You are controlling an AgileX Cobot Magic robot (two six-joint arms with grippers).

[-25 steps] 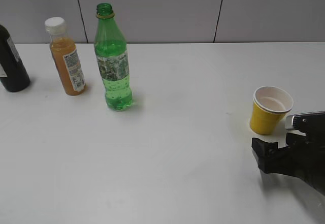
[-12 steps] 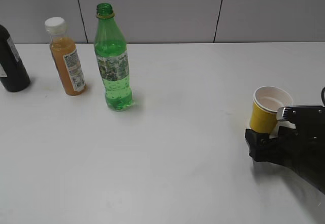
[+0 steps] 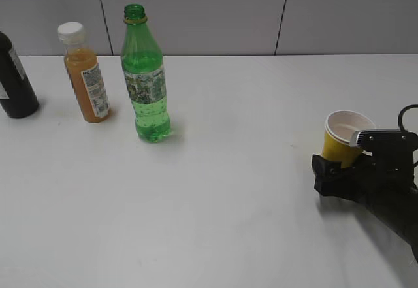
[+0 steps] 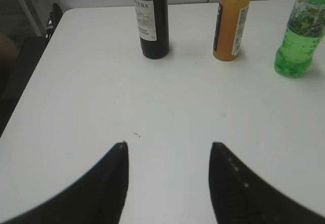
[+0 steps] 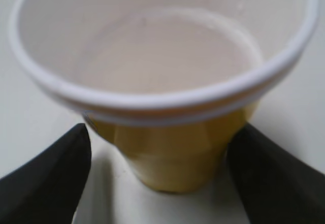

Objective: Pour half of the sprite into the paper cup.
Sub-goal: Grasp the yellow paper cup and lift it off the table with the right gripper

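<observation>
The sprite (image 3: 147, 85) is a tall green bottle with no cap, standing upright at the back left of the table; the left wrist view shows it at the far right (image 4: 299, 36). The paper cup (image 3: 343, 138), yellow with a white inside, stands upright and empty at the right. My right gripper (image 3: 336, 164) is open at table height, with one finger on each side of the cup's lower half (image 5: 167, 82) and a little gap at each side. My left gripper (image 4: 170, 145) is open over bare table, well short of the bottles, and holds nothing.
An orange-juice bottle (image 3: 88, 79) with a white cap stands just left of the sprite. A dark bottle (image 3: 14, 82) stands at the far left edge of the exterior view. The table's left edge (image 4: 45, 56) drops to a dark floor. A grey wall runs behind the table.
My right gripper has slid forward and left along the table, from in front of the paper cup to around it. The cup and the bottles have not moved.
</observation>
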